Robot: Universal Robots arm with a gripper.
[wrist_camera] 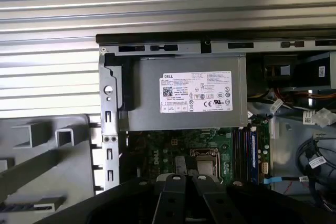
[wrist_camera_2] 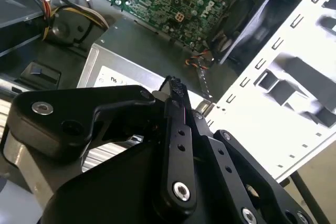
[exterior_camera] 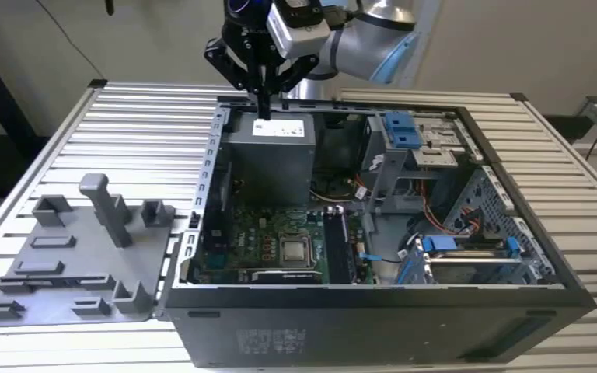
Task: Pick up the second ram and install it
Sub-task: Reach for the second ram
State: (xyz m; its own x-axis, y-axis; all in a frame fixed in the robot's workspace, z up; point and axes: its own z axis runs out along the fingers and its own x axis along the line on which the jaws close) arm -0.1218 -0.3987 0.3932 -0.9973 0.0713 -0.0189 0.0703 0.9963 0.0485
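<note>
Showing the arm (exterior_camera: 373, 37) raised over the work table, the exterior view placed the gripper (exterior_camera: 264, 111) above the far edge of the open computer case (exterior_camera: 532, 260), directly over the grey power supply (exterior_camera: 267, 159). We saw its two black fingers pressed together into one narrow blade pointing downward. In the second wrist view the fingertips (wrist_camera_2: 174, 88) met with nothing visible between them, so the pincer was fully closed and carried nothing that we could make out.

We located the second ram (exterior_camera: 338, 247) in the holder on the grey tray, well apart from the gripper. Dark boards stood upright in the memory slots (wrist_camera: 244, 150) on the green motherboard (exterior_camera: 262, 233), just beside the processor socket (exterior_camera: 296, 250) on the exterior view's right of it. We could not tell one stick from another, nor how many stood there. In the first wrist view the slots appeared as dark parallel strips with one blue strip alongside.

The power supply's white label (wrist_camera: 195, 93) faced upward beneath the gripper. A grey tray (exterior_camera: 71, 299), bearing grey blocks and an upright post (exterior_camera: 106, 210), lay on the slatted table (exterior_camera: 137, 124) just beside the case, at the exterior view's left. Blue latches (exterior_camera: 403, 129) sat on the drive cage at the case's far side.
</note>
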